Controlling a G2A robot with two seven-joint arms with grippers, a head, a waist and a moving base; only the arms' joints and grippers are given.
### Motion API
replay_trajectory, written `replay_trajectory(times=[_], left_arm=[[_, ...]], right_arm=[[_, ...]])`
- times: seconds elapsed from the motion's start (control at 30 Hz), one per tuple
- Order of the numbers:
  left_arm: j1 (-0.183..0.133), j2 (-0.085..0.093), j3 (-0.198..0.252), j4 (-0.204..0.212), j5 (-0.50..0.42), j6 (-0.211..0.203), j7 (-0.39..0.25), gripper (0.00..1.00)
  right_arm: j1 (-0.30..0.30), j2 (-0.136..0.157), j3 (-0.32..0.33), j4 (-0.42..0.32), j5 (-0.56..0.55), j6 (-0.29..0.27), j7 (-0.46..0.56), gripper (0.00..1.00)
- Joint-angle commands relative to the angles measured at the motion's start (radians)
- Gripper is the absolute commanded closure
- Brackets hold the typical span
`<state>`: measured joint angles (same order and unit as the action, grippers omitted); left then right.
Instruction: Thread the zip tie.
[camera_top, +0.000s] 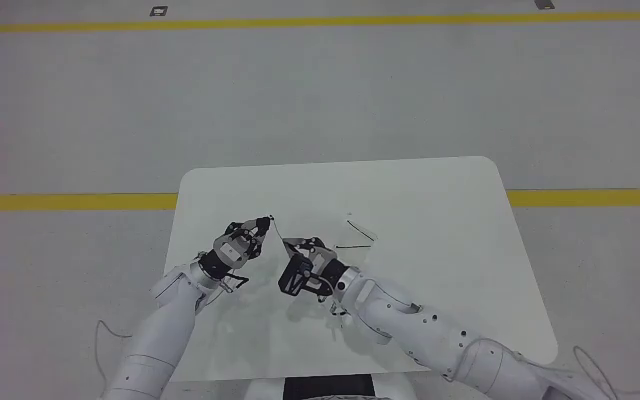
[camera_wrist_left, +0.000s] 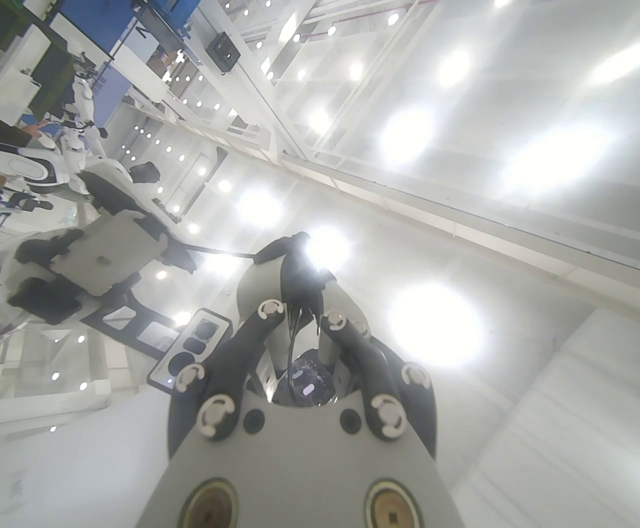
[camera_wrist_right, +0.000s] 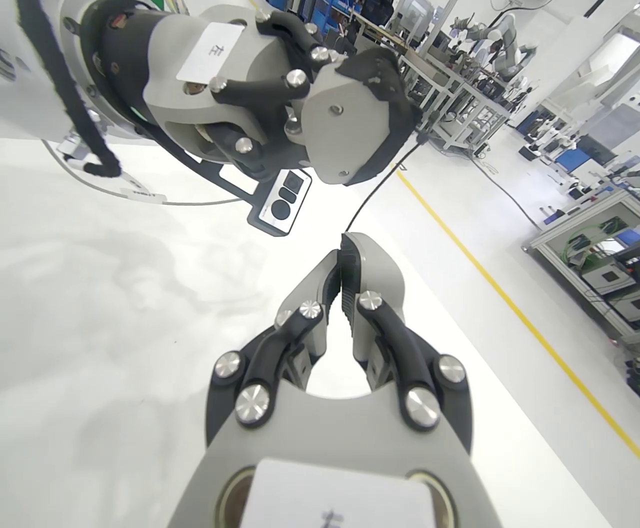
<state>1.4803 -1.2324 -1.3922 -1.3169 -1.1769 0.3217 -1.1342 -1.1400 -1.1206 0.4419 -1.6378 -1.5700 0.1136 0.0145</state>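
Note:
A thin black zip tie is stretched between my two grippers above the white table. My right gripper is shut on one end of it. My left gripper is shut on the other end, a little higher and farther from the right wrist camera. In the left wrist view, my left gripper points up at the ceiling, with the zip tie running sideways to the right gripper. From above, the left gripper and right gripper are close together left of the table's middle, joined by the zip tie.
Two loose black zip ties lie on the table just right of the grippers. The table's front edge is close behind the arms. The floor has yellow lines, and benches stand off to one side.

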Motion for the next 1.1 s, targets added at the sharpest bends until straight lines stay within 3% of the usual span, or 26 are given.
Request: replay_trajectory(times=[0.0, 0.57, 1.07], left_arm=[[0.0, 0.0, 0.0, 0.0, 0.0, 0.0, 0.0, 1.0], [0.0, 0.0, 0.0, 0.0, 0.0, 0.0, 0.0, 1.0], [0.0, 0.0, 0.0, 0.0, 0.0, 0.0, 0.0, 1.0]], right_arm=[[0.0, -0.001, -0.002, 0.001, 0.0, -0.004, 0.004, 1.0], [-0.004, -0.009, -0.004, 0.023, 0.0, -0.033, 0.019, 1.0], [-0.061, -0.017, 0.042, 0.051, 0.0, -0.073, 0.016, 1.0]])
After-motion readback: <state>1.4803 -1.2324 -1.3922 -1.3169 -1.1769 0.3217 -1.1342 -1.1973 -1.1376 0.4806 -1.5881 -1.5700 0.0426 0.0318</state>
